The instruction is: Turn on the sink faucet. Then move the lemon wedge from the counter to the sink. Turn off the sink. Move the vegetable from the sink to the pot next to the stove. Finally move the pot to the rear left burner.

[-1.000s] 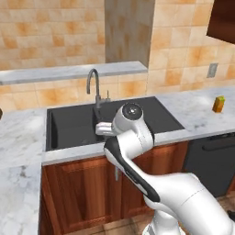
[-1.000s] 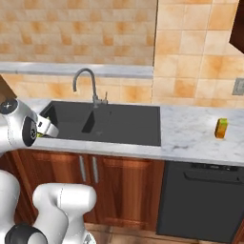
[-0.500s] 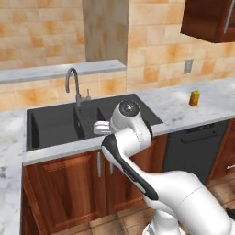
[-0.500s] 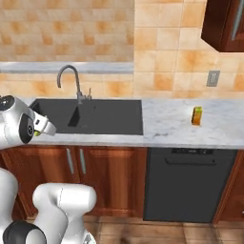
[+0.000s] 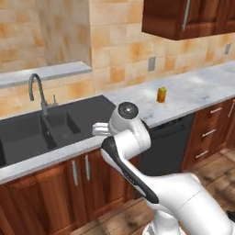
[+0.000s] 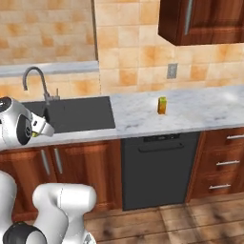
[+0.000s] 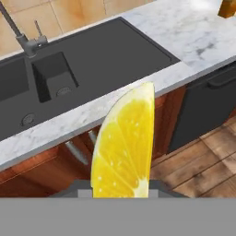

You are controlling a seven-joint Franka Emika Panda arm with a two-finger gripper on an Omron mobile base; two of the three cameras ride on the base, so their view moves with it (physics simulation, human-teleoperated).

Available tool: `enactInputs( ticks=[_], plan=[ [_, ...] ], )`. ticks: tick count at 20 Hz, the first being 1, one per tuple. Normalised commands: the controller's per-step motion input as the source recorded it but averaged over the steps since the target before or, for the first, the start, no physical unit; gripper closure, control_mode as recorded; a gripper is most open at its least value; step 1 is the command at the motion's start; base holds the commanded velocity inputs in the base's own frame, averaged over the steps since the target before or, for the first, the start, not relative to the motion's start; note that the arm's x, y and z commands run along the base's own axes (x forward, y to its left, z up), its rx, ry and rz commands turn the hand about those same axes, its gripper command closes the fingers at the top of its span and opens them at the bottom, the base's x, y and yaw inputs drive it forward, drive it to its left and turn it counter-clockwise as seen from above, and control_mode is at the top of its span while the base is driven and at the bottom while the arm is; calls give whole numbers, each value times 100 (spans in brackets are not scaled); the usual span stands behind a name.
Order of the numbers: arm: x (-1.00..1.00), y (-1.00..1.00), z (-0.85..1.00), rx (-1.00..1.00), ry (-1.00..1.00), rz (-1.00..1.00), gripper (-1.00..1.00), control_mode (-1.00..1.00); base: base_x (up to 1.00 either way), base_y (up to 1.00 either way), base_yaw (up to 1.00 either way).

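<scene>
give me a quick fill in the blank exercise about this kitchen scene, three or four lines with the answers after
1. The gripper is shut on the ____.
2. The small orange-yellow container stands on the counter, to the ____ of the sink in both base views.
3. The sink faucet rises at the ____ edge of the sink.
4. The colour of the sink is ____.

Missing words: lemon wedge; right; rear; black

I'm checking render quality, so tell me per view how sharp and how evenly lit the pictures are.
Left base view: soft, even light, no hard shadows; the sink reads flat black. Right base view: the same flat light, the small orange jar slightly soft. Hand view: the lemon wedge, held in the gripper, looms close and crisp; faint sheen on the counter.
</scene>
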Motion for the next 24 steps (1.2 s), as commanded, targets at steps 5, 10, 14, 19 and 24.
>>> enactInputs(
  ticks=[5,10,14,19,24],
  plan=[
    [0,0,0,0,0,0,100,100,0,-17,-39],
    [0,0,0,0,0,0,100,100,3,-16,-39],
    [0,0,0,0,0,0,100,100,19,-29,-35],
    [0,0,0,0,0,0,100,100,24,-54,-29],
    [0,0,0,0,0,0,100,100,27,-67,-23]
  ],
)
